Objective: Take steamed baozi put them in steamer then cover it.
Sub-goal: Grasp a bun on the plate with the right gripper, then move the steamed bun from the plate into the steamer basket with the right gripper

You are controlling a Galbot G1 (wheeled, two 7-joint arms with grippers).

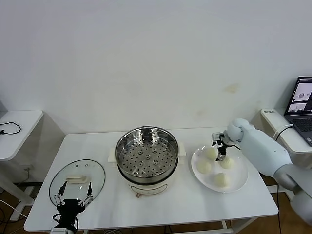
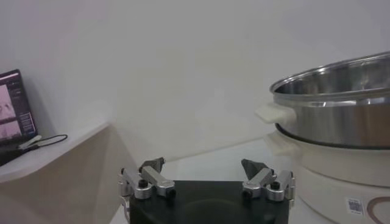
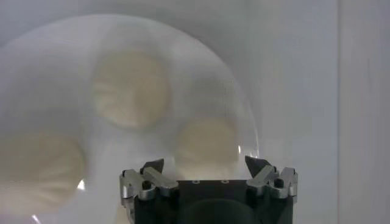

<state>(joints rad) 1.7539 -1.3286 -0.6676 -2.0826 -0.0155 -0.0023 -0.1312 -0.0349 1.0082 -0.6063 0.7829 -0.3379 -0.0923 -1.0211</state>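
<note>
The steamer (image 1: 146, 161), a shiny steel pot with a perforated tray on a cream base, stands mid-table with nothing on the tray. Several white steamed baozi (image 1: 210, 153) lie on a white plate (image 1: 239, 187) to its right. My right gripper (image 1: 222, 155) hangs open just above the plate, between the two rear buns; in the right wrist view a baozi (image 3: 207, 143) lies just ahead of its open jaws (image 3: 204, 164). The glass cover (image 1: 77, 181) lies flat at the table's left. My left gripper (image 1: 75, 192) hangs open in the air, well above the table, holding nothing (image 2: 203, 164).
A laptop (image 1: 302, 109) sits on a side table at far right. Another small white table (image 1: 17, 126) with a cable stands at far left. From the left wrist, the steamer (image 2: 341, 103) looms close on one side.
</note>
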